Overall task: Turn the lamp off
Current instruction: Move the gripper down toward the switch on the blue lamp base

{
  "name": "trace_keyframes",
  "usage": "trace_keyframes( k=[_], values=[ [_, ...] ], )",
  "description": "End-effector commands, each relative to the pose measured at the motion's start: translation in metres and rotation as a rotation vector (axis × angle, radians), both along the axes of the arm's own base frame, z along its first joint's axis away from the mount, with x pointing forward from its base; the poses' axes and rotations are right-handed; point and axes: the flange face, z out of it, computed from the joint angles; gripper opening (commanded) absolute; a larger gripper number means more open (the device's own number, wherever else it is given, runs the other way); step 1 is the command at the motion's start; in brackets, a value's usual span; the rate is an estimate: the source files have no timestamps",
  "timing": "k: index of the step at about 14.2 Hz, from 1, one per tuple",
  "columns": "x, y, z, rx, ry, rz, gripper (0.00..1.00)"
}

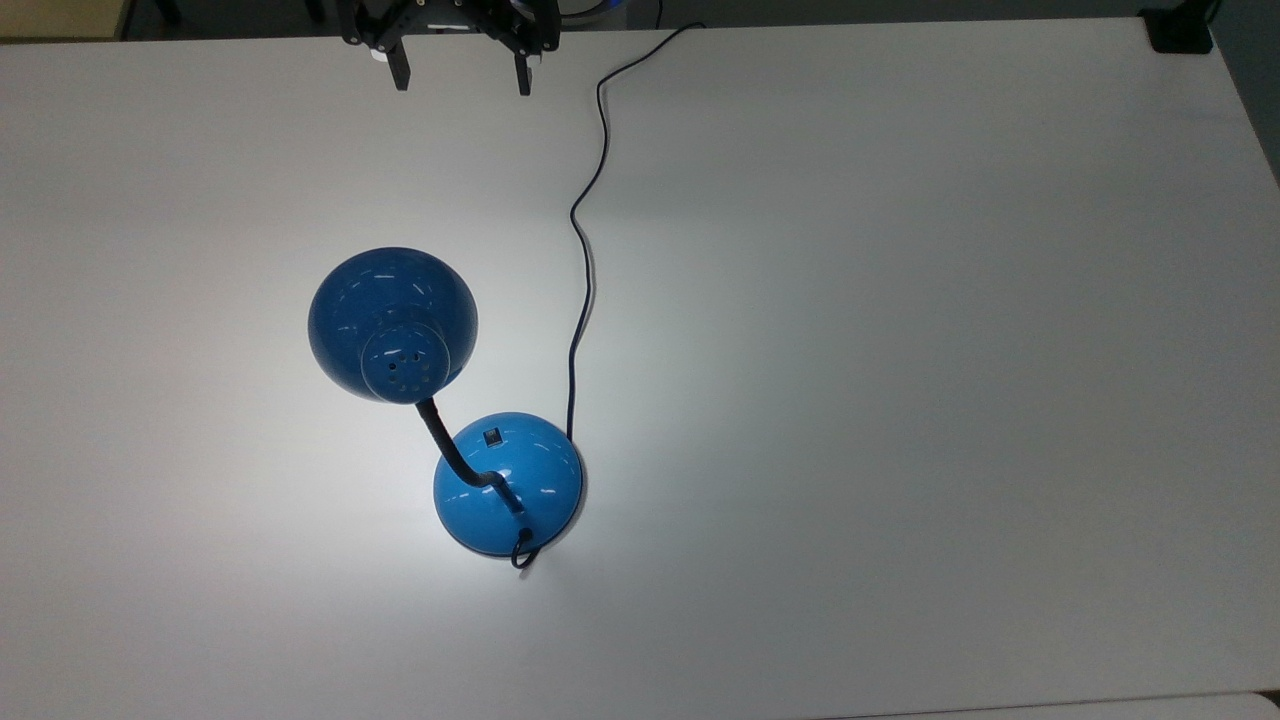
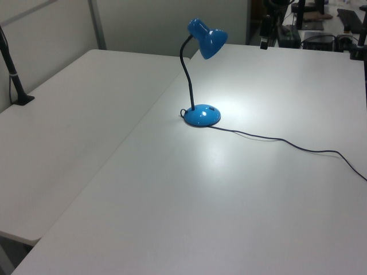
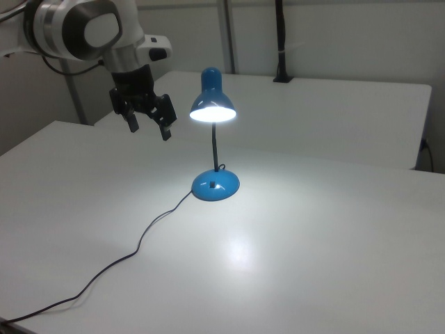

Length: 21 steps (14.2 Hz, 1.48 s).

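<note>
Lamp (image 1: 480, 440) mid-frame in top view, lit — bright pool on table (image 1: 900, 400) under shade. Switch (image 1: 491, 437) on upper side of base, facing claw. Claw (image 1: 461, 78) at top edge, fingers spread wide, holding nothing — well apart from lamp, likely poised for approach. Cord (image 1: 580, 260) trails toward upper edge.

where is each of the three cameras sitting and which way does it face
Top view: overhead, looking straight down on the white table and the lit lamp; the open gripper enters at the top edge.
Left view: low at one table corner, looking across; the lamp stands mid-frame, cord trailing right.
Right view: the opposite side, facing the glowing shade; arm and gripper at upper left.
All three share the lamp and its cord.
</note>
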Motion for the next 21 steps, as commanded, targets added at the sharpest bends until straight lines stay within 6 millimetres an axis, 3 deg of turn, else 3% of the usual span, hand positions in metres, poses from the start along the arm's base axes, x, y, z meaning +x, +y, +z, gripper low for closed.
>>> trace_keyframes(
  k=[1,11,13,15,17,20,21],
  values=[
    [0.001,0.004,0.003,0.007,0.012,-0.010,1.00],
    [0.000,0.004,0.001,0.006,0.018,0.006,1.00],
    [0.000,0.001,-0.002,-0.022,0.025,0.099,1.00],
    [-0.001,-0.003,-0.013,-0.044,0.049,0.300,1.00],
    [0.000,-0.005,-0.027,-0.065,0.073,0.400,0.88],
    [0.015,-0.008,-0.057,-0.101,0.059,0.405,0.43],
    [0.019,-0.009,-0.067,-0.108,0.036,0.405,0.40]
  ],
)
